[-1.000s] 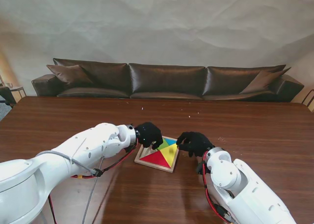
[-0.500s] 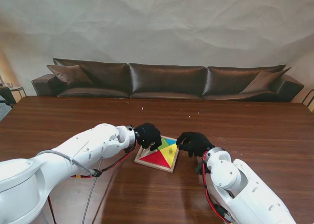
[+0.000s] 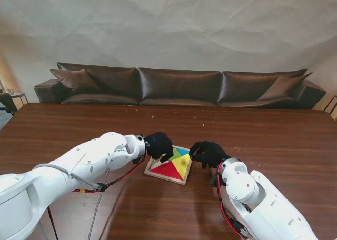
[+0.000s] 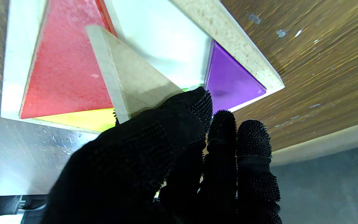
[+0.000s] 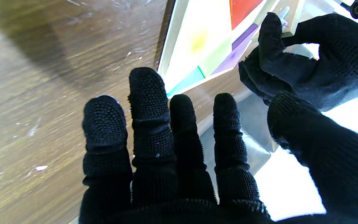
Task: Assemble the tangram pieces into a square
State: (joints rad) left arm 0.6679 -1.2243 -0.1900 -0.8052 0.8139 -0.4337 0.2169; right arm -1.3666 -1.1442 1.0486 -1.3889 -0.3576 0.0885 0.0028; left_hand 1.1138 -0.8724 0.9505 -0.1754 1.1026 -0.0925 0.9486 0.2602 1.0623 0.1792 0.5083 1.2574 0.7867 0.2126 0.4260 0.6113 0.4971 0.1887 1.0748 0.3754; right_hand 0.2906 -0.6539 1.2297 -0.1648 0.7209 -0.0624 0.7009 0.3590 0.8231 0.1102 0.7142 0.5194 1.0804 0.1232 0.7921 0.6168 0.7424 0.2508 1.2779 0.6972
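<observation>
Left hand (image 4: 154, 155) pinches a stiff, light triangular piece (image 4: 132, 77) by its edges above the tray (image 4: 238, 40); right hand (image 5: 166, 149) splayed, empty.

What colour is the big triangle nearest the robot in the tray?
Red: the big triangle shows best in the stand's view.

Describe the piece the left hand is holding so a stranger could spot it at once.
On the brown table, between the two black-gloved hands, sits a square wooden tray of colored pieces. The left hand pinches a triangular piece tilted up over the tray's empty gap beside the red triangle. Only its bare wood underside shows.
</observation>
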